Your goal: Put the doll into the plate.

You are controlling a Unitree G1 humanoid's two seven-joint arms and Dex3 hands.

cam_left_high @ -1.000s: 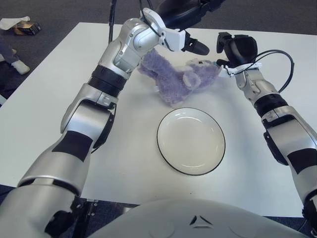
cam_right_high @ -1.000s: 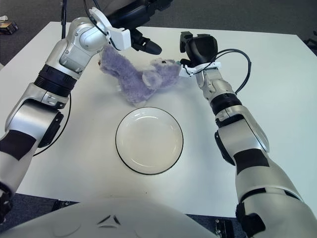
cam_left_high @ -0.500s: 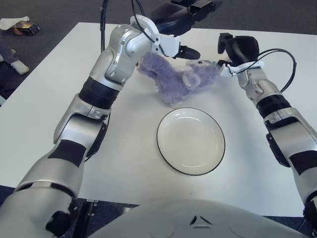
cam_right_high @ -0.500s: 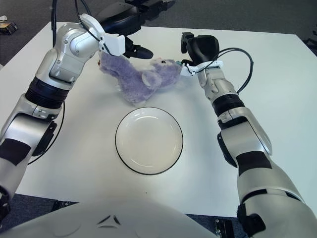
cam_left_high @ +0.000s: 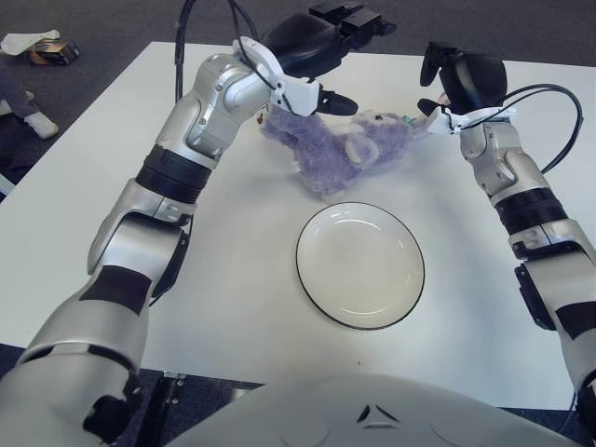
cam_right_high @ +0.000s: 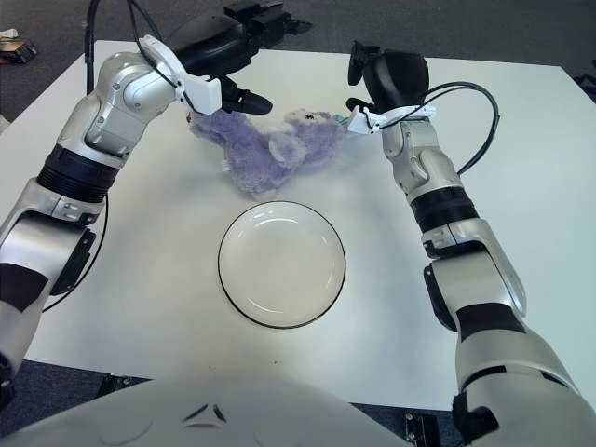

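Observation:
A fluffy purple doll (cam_left_high: 340, 147) lies on the white table (cam_left_high: 140, 242), just behind the plate. The plate (cam_left_high: 360, 265) is white with a dark rim, has nothing in it and sits mid-table. My left hand (cam_left_high: 328, 48) hovers over the doll's rear left end. Its fingers are spread and one black finger (cam_left_high: 339, 101) reaches down close to the fur without gripping it. My right hand (cam_left_high: 463, 80) is raised at the doll's right, beside its head, and holds nothing. The doll is between the two hands.
Black cables (cam_left_high: 549, 112) loop off both forearms above the table. Small items (cam_left_high: 35, 48) lie on the dark floor beyond the table's far left corner. The table's front edge runs close to my body.
My left hand has moved left and down over the doll's rear. My right hand has lifted up and to the right, away from the doll's head. Doll and plate have not moved.

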